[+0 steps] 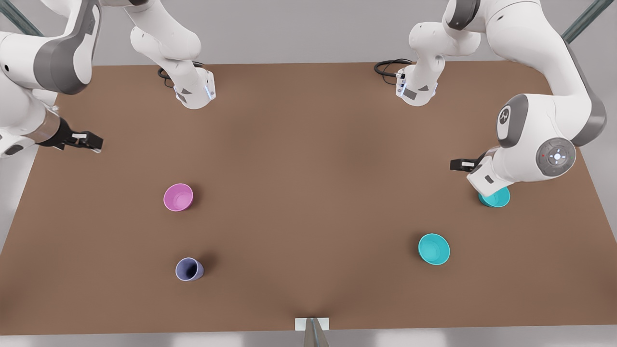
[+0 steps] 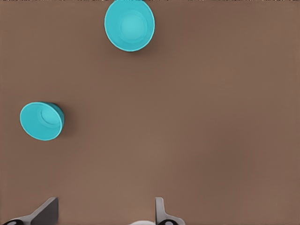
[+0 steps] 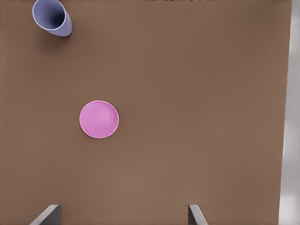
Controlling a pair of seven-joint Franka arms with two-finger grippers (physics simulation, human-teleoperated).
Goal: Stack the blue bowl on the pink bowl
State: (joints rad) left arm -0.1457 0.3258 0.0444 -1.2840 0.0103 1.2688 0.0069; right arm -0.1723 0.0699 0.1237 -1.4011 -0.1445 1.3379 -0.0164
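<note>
The round pink-magenta plastic bowl (image 1: 178,197) stood upright on the brown table (image 1: 308,144), toward the front view's left. A small lavender-blue plastic cup (image 1: 189,269) stood near it, closer to the table's front edge. Two round turquoise plastic bowls stood toward the front view's right. One, the free turquoise bowl (image 1: 434,248), stood in the open; the other, the covered turquoise bowl (image 1: 495,197), was partly hidden beneath an arm.

The left gripper (image 1: 463,165) hung above the table at the front view's right, with its fingers (image 2: 160,212) spread apart and holding nothing. The right gripper (image 1: 86,140) waited over the table's left edge in the front view, fingers (image 3: 195,214) likewise apart and empty.

No grasp had begun. The free turquoise bowl appeared the better choice: nothing stood near it. The left gripper should descend with one finger inside the rim and one outside, then close on the wall.

The path across to the pink-magenta bowl was bare table. The carry should stay high enough to pass over the pink rim and keep away from the lavender-blue cup.
</note>
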